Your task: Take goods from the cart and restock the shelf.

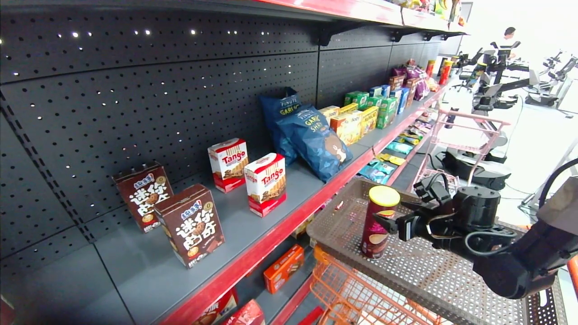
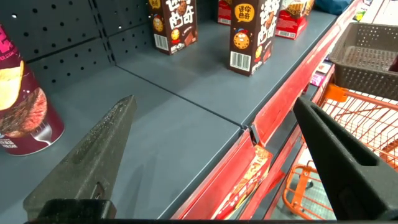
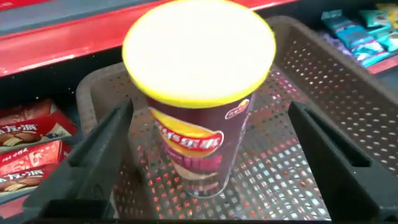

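Note:
A maroon chips can [image 1: 378, 225] with a yellow lid stands upright on the brown perforated tray [image 1: 406, 275] on top of the orange cart [image 1: 343, 289]. My right gripper [image 1: 391, 215] is at the can, open. In the right wrist view its fingers [image 3: 102, 146] stand wide on either side of the can [image 3: 199, 130] without touching it. My left gripper [image 2: 217, 168] hangs open above the grey shelf board [image 2: 186, 99], holding nothing. A second maroon can [image 2: 22, 106] stands on that board beside it.
On the shelf [image 1: 135, 266] stand two brown cookie boxes [image 1: 189, 225], two red-and-white wafer boxes [image 1: 266, 183] and blue snack bags [image 1: 316, 140], with more goods farther right. A red rail [image 1: 271, 243] edges the shelf. A pink cart [image 1: 456, 131] stands beyond.

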Robot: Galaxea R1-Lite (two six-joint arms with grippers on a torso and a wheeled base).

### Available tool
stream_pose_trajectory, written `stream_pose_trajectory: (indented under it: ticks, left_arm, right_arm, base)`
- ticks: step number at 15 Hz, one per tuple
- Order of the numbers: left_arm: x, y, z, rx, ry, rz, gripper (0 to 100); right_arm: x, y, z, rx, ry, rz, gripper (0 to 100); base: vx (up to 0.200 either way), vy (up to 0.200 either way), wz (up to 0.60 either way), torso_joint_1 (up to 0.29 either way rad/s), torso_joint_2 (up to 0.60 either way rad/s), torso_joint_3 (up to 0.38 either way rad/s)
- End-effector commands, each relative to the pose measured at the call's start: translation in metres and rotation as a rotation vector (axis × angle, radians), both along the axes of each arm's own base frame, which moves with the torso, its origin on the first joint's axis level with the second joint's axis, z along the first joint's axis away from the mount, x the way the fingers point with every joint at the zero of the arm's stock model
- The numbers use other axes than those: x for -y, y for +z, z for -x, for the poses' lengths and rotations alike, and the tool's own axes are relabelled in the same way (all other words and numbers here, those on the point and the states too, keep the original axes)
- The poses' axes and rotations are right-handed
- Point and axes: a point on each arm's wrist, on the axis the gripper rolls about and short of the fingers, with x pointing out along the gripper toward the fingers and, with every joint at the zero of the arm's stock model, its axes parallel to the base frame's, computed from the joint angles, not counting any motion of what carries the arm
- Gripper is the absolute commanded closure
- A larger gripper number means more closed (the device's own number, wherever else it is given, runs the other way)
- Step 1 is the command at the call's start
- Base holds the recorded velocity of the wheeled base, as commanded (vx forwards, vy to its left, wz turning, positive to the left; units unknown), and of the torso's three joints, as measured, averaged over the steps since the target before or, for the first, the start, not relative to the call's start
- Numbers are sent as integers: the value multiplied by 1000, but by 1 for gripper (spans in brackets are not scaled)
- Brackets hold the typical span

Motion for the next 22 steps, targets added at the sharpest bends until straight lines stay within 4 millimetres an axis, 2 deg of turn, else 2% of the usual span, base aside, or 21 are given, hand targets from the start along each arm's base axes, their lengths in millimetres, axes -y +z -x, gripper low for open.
stream_pose_trajectory:
  ticks: [1, 4, 10, 16, 19, 20, 22]
  left_arm:
    - [0, 0, 0, 0, 0, 0, 0]
    - [0, 0, 0, 0, 0, 0, 0]
    - [0, 0, 0, 0, 0, 0, 0]
    - [0, 0, 0, 0, 0, 0, 0]
    - [0, 0, 0, 0, 0, 0, 0]
    - [0, 0, 0, 0, 0, 0, 0]
    - [0, 0, 0, 0, 0, 0, 0]
  right_arm:
    - [-6, -17, -11, -32, 24, 2, 0]
    - [-9, -29, -23, -20, 37, -2, 0]
    - [-19, -62, -35, -5, 47, -4, 0]
    - [-20, -74, -53, 16, 39, -7, 0]
    - [-20, -72, -59, 34, 58, -19, 0]
    - [-20, -69, -60, 42, 58, -20, 100]
    - [-19, -67, -60, 44, 55, -20, 100]
  base:
    - [0, 0, 0, 0, 0, 0]
    - [0, 0, 0, 0, 0, 0]
    - [0, 0, 0, 0, 0, 0]
    - [0, 0, 0, 0, 0, 0]
    - [0, 0, 0, 0, 0, 0]
    - [0, 0, 0, 0, 0, 0]
    - [0, 0, 0, 0, 0, 0]
